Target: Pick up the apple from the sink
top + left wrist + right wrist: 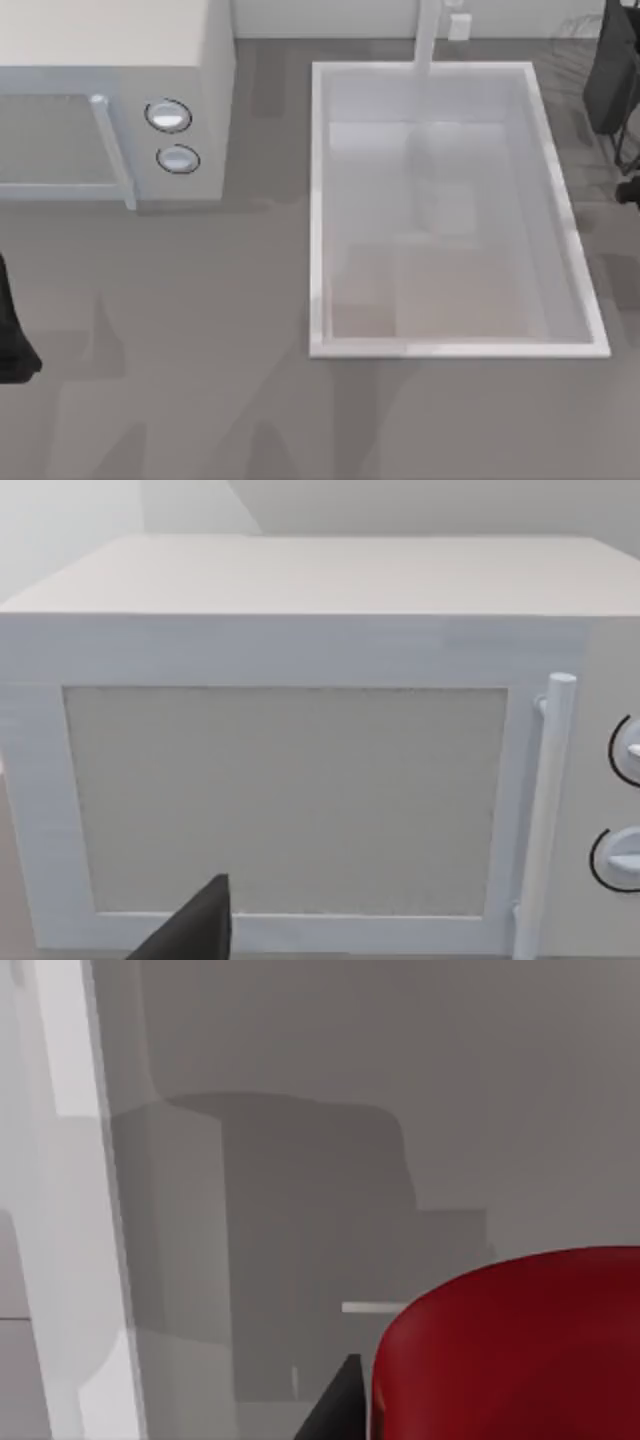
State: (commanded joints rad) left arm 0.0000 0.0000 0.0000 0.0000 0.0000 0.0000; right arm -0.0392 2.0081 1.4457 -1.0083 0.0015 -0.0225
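The glossy red apple (510, 1350) looms close in the right wrist view, pressed against a dark finger (335, 1405) of my right gripper and held above grey tabletop beside the sink's white wall (75, 1160). From above, the right arm (615, 70) sits at the table's far right edge, outside the sink. The sink (316, 200) is a white rectangular basin with a pale bare bottom and a faucet post (428, 35) at its back rim. My left arm (15, 340) is parked at the left edge, its gripper facing the microwave.
A white microwave (110, 60) with two round knobs (168, 115) and a bar handle (545, 810) stands at the back left. Grey tabletop stretches in front of the microwave and the sink.
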